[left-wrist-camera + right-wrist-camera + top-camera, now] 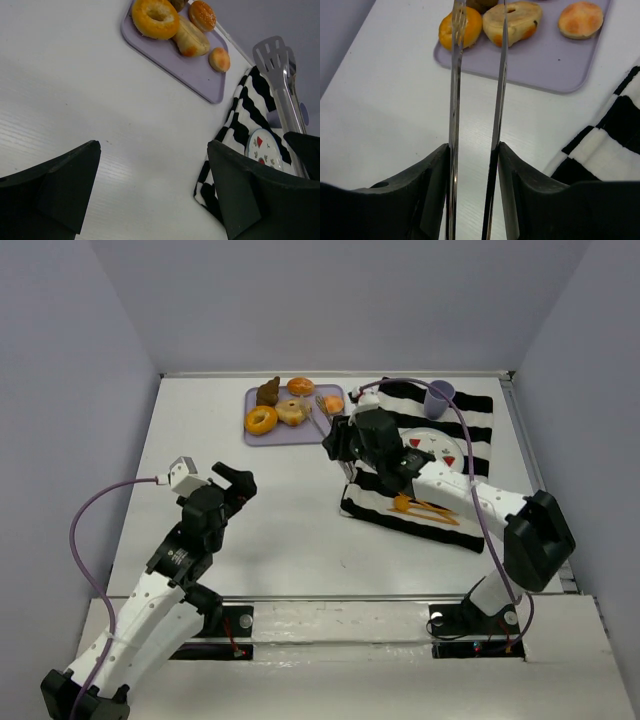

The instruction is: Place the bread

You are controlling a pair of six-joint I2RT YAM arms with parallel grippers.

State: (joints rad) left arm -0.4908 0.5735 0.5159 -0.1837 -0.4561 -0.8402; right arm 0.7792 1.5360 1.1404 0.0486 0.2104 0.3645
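The bread [291, 411], a pale tan roundish piece, lies on the purple tray [300, 428] between the orange ring doughnut [261, 420] and a small bun [333, 403]. It also shows in the left wrist view [191, 41] and the right wrist view [516, 19]. My right gripper [340, 447] [474, 150] is shut on metal tongs [454, 80]. The tong arms stand a little apart, and their tips reach over the tray at the bread and the small bun. My left gripper [236, 486] [154, 146] is open and empty over bare table, well short of the tray.
A brown pastry [268, 393] and another bun [300, 386] share the tray. A black-and-white striped cloth [475, 425] on the right carries a white plate [432, 447], a purple cup [439, 397] and orange utensils [425, 507]. Walls close in the table.
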